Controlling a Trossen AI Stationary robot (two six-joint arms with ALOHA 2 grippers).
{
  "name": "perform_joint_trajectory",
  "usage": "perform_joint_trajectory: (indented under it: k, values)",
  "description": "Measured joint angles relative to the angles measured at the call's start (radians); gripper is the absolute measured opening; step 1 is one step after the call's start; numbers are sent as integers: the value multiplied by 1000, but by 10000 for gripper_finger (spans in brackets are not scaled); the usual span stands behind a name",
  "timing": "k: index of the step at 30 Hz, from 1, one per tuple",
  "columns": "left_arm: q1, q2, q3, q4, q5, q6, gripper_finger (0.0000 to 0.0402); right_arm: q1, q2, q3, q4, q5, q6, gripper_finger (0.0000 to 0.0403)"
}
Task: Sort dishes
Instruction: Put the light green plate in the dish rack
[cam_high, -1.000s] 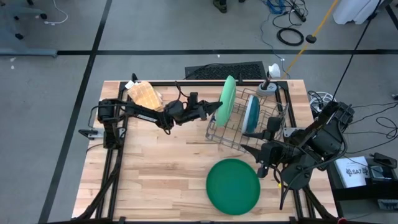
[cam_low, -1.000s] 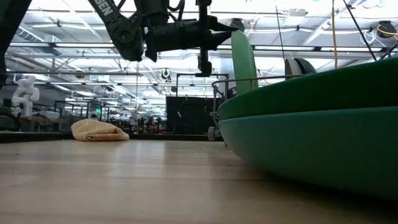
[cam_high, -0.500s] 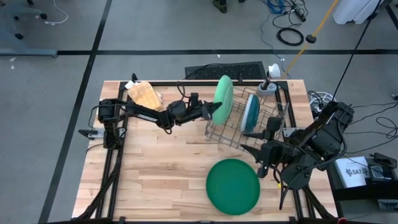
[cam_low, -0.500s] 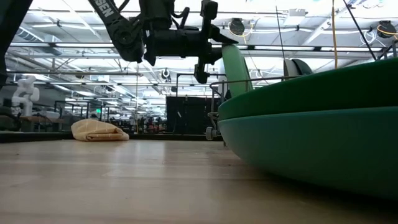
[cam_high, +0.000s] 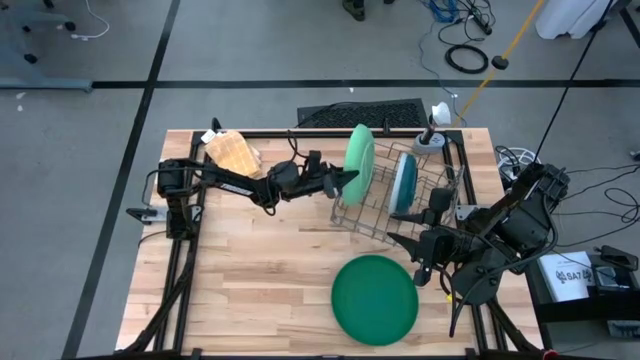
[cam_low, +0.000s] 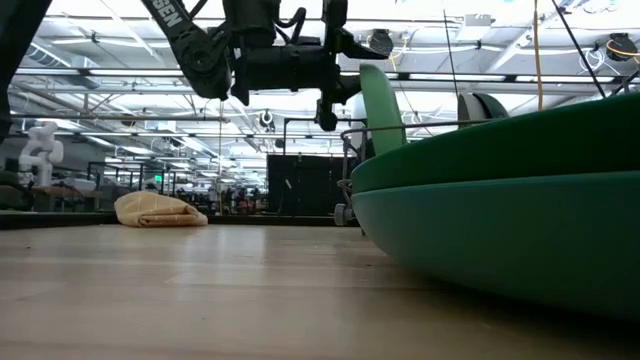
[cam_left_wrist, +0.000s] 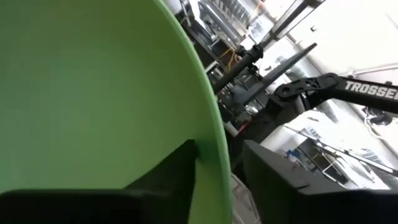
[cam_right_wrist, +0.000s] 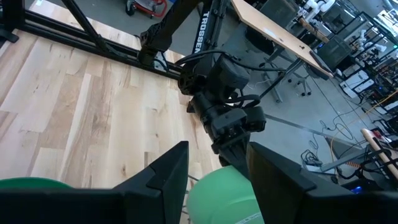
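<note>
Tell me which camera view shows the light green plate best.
The high view: the light green plate stands on edge in the wire rack. The low view shows only its upper edge, the left wrist view fills with one face, and the right wrist view catches part.

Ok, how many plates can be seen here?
3. A light green plate stands on edge in the wire rack, a teal plate stands further along it, and a dark green plate lies flat on the table. Others may be hidden.
</note>
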Motion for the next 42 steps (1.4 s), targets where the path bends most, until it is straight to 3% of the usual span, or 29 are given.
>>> perform_joint_trajectory:
  k: [4,8,25,32,42]
  values:
    - [0,0,-6,-12,32,11,194,0,0,0,0,0,0,155]
    - [3,-1,-6,-45,93,63,220,0,0,0,0,0,4,155]
    - [42,-6,-7,-276,212,327,224,0,0,0,2,0,6,155]
    - [42,-75,-8,-536,169,524,224,0,0,0,1,0,6,155]
    - [37,-187,-7,-780,114,686,224,-2,0,0,-7,0,3,155]
